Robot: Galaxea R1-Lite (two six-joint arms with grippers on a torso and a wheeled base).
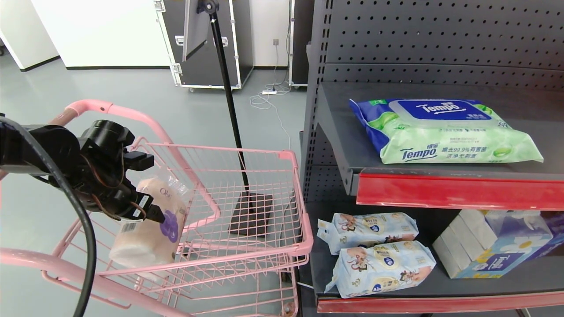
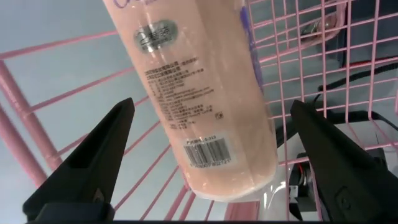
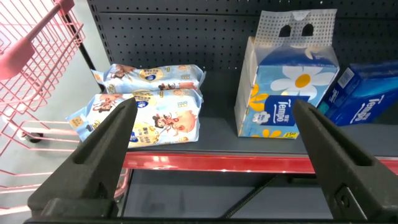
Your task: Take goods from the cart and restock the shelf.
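Partly hidden by the released left tool (image 1: pixel 155 188), the peach pack (image 1: pixel 141 242) leans in the cart (image 1: pixel 264 152), gaps either side; right tool (image 3: pixel 212 104), released, faces the shelf (image 3: pixel 217 140).

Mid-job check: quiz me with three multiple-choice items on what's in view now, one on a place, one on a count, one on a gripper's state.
1. Where does the green-and-blue wipes pack lie?
A on the floor
B on the upper shelf
C on a table

2. How many cartoon-print packs lie on the lower shelf?
A one
B two
C four

3. How does the left gripper stand?
A shut on a cartoon-print pack
B open, with a finger on either side of the peach pack
C shut on nothing

Answers: 1 B, the pack lies flat on the upper board. 2 B, two such packs lie side by side at that shelf's left end. 3 B, the left wrist view shows a gap between each finger and the peach pack.
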